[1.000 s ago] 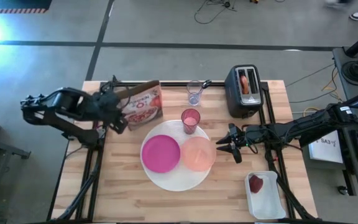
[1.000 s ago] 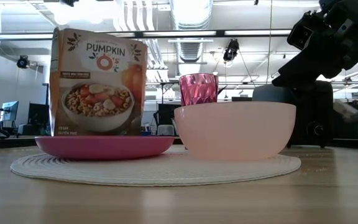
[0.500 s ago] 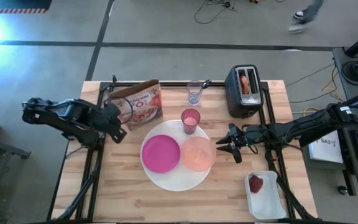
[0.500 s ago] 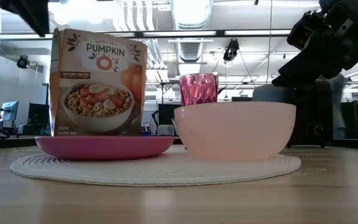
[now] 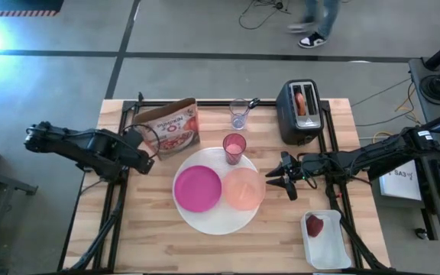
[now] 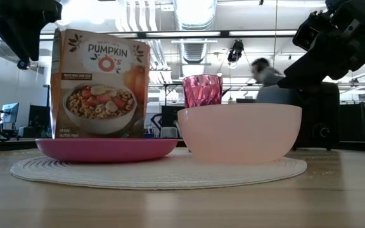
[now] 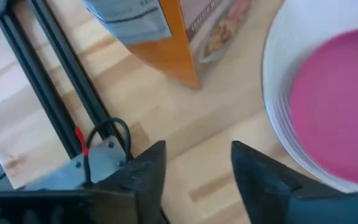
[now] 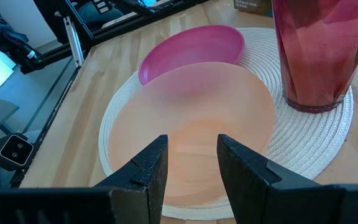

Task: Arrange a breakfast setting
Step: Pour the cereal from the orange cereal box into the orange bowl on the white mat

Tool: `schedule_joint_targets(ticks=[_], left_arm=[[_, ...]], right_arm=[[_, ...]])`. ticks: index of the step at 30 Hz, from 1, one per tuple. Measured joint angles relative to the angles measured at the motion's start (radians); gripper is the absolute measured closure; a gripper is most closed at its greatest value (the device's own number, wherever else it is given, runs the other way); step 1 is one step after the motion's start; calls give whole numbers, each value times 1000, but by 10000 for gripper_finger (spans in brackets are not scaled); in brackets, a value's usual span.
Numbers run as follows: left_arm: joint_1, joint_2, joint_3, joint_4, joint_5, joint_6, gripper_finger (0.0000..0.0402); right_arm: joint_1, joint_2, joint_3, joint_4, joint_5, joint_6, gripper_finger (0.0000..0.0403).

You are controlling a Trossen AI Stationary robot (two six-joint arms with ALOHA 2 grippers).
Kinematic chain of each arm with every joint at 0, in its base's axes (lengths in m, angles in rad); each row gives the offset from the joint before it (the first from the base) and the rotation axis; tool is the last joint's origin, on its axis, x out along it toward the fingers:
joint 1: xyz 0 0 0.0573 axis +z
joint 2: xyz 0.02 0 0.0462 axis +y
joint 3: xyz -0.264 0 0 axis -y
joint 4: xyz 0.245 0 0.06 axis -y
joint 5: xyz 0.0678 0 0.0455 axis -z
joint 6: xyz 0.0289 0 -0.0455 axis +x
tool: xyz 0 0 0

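A large white placemat (image 5: 214, 218) lies mid-table and carries a magenta plate (image 5: 198, 188) and a peach bowl (image 5: 244, 189). A pink tumbler (image 5: 234, 148) stands on the placemat's far rim. A clear glass (image 5: 239, 115) with a spoon (image 5: 251, 103) in it stands at the far edge. A bagel (image 5: 302, 101) sticks out of the toaster (image 5: 299, 114). A dark-red fruit (image 5: 314, 224) lies in a white tray (image 5: 327, 243). My left gripper (image 5: 147, 159) (image 7: 194, 149) is open and empty near the table's left edge. My right gripper (image 5: 275, 180) (image 8: 191, 146) is open and empty just right of the bowl.
A pumpkin cereal box (image 5: 170, 128) (image 6: 100, 82) stands at the far left, behind the magenta plate. Black frame rails (image 7: 55, 81) run along the table's left side by my left gripper. A person walks on the floor beyond the table (image 5: 315, 19).
My left gripper has drawn away from the cereal box's top, toward the table's near and left edges and downward. The box stays standing where it was. A person has crossed the room behind the table.
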State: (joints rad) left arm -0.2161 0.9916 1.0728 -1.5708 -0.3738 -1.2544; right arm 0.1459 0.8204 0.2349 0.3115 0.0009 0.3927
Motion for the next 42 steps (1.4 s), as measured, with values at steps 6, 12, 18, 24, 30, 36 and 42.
schedule_joint_targets(ticks=[6, 12, 18, 24, 30, 36, 42], left_arm=[[0, -19, -20, 0, -111, 57, 172], [5, -12, -38, 10, -242, 33, 146], [7, -12, -94, 75, -300, 32, 139], [10, -12, -158, 130, -435, 31, 138], [22, -12, -221, 189, -481, 10, 138], [24, -11, -268, 316, -482, 37, 138], [24, -11, -297, 486, -481, 136, 138]], right_arm=[[0, 0, 0, 0, 0, 0, 275], [0, 0, 0, 0, 0, 0, 275], [0, 0, 0, 0, 0, 0, 275], [0, 0, 0, 0, 0, 0, 275], [0, 0, 0, 0, 0, 0, 275], [0, 0, 0, 0, 0, 0, 275], [0, 0, 0, 0, 0, 0, 275]])
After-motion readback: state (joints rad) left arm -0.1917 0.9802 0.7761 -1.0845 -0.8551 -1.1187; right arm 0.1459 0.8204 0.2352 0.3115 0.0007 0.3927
